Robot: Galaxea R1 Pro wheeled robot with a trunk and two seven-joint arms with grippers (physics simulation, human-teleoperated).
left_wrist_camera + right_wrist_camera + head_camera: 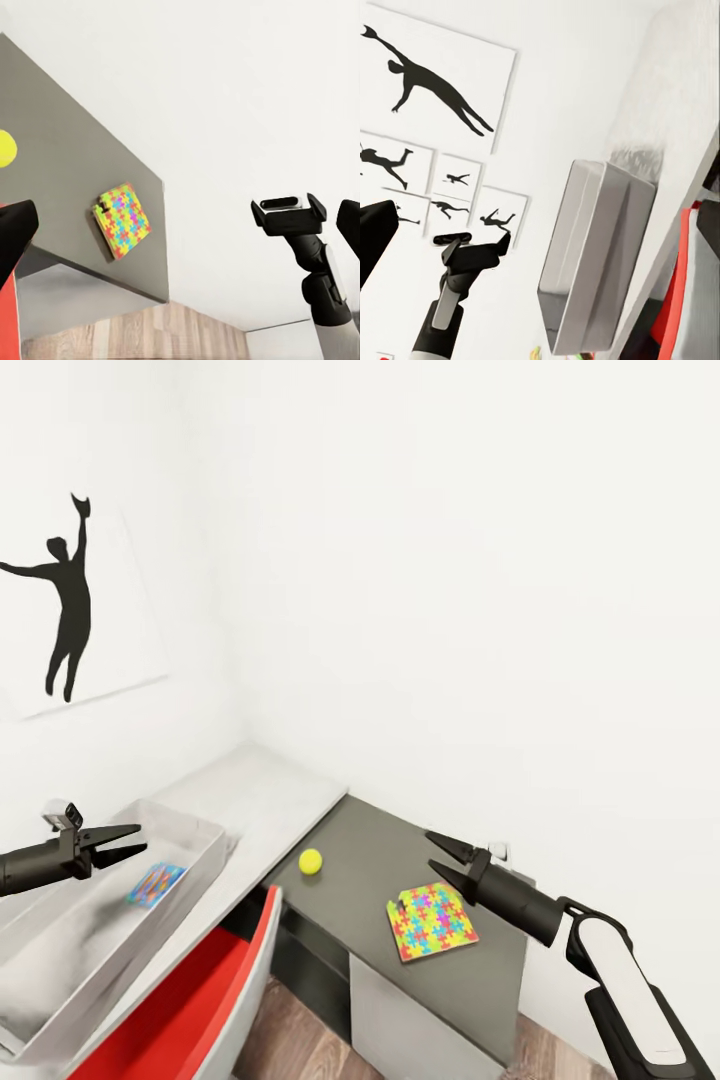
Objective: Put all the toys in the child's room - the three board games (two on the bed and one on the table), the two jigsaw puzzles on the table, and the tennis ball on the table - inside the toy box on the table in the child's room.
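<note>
The light grey toy box (205,840) stands on the pale table (275,790) at the left, and a small flat colourful item (155,883) lies in it. My left gripper (125,842) hovers open and empty over the box. A tennis ball (311,861) and a jigsaw puzzle (431,920) rest on the lower dark grey unit (395,840). My right gripper (447,857) is open and empty in the air, well away from the puzzle. The left wrist view has the puzzle (124,220) and the ball (6,148). The right wrist view has the toy box (600,247).
A red-seated chair (200,1000) is tucked below the table's edge, near the dark unit. White walls close in behind and to the right. A black silhouette picture (65,600) hangs on the left wall. Wood floor (300,1040) lies below.
</note>
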